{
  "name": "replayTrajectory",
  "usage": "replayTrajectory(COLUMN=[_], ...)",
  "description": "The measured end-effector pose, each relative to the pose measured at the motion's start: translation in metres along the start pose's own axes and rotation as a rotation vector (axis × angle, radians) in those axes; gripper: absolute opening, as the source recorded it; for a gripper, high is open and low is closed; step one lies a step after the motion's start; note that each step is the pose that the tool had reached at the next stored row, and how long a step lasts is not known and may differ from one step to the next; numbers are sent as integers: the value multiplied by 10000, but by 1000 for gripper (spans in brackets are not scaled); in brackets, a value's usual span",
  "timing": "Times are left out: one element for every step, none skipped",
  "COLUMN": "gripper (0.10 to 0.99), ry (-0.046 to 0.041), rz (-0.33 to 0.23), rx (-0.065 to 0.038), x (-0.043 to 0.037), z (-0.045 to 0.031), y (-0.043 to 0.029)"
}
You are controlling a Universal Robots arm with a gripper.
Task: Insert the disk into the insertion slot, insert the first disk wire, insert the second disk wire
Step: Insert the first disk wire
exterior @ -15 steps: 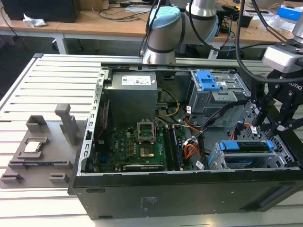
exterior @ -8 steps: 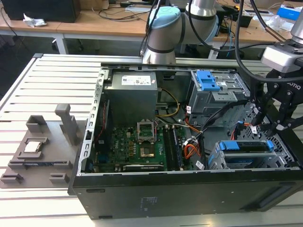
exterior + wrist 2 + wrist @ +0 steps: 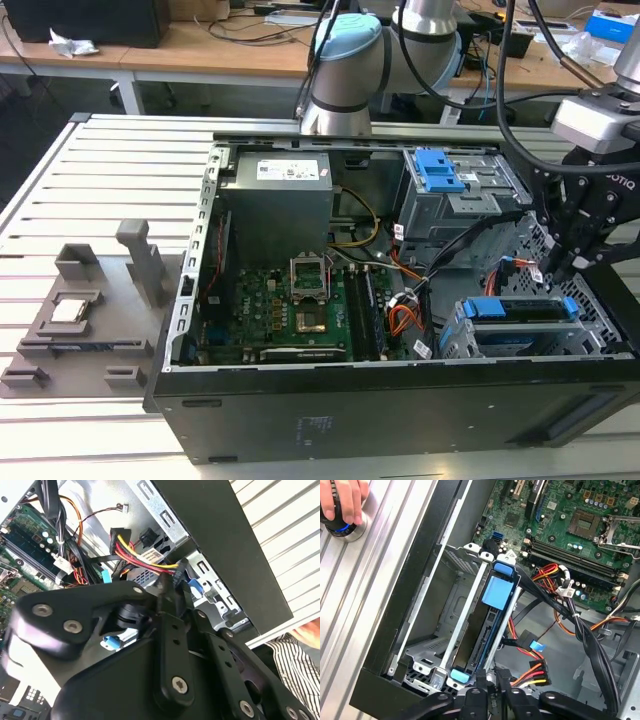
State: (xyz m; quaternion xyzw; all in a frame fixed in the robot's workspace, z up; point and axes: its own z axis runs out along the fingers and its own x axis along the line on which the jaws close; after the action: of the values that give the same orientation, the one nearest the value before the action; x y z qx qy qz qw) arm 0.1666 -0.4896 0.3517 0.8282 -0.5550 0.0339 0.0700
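The disk (image 3: 520, 310), a drive in a bright blue frame (image 3: 500, 591), sits inside the insertion slot (image 3: 455, 342), the low grey cage (image 3: 464, 617) at the case's near corner on the exterior view's right. My gripper (image 3: 572, 268) hangs over the disk's connector end. In both wrist views its fingers stand close together (image 3: 492, 680) at the end of a red-and-yellow disk wire (image 3: 527, 675), which runs from a black plug to the fingertips (image 3: 167, 587). What lies between the pads is a black plug. A second black wire with a blue tab (image 3: 535, 645) lies loose beside the cage.
The open case holds a motherboard (image 3: 290, 310), a power supply (image 3: 275, 195) and a taller bay with a blue latch (image 3: 440, 170). Cable bundles (image 3: 580, 625) cross beside the cage. A hand (image 3: 342, 502) rests on a round button on the slatted table. Grey fixtures (image 3: 90, 310) stand on the exterior view's left.
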Motion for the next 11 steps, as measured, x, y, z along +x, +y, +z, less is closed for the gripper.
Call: replayTrajectory(gripper=[165,161,161,161,161,161,161,161,161,161,161], ry=[0,0,1,1,2,3,3,0,4,4,3], rz=[0,0,0,0,0,0,0,-3,0,1,2], rx=[0,1,1,0,0,-1,0,3,3,5,8], x=[0,0,0,0,0,0,0,-5,-25,-36,-46], z=[0,0,0,0,0,0,0,2,2,3,3], y=[0,0,0,0,0,0,0,8,60,86,112])
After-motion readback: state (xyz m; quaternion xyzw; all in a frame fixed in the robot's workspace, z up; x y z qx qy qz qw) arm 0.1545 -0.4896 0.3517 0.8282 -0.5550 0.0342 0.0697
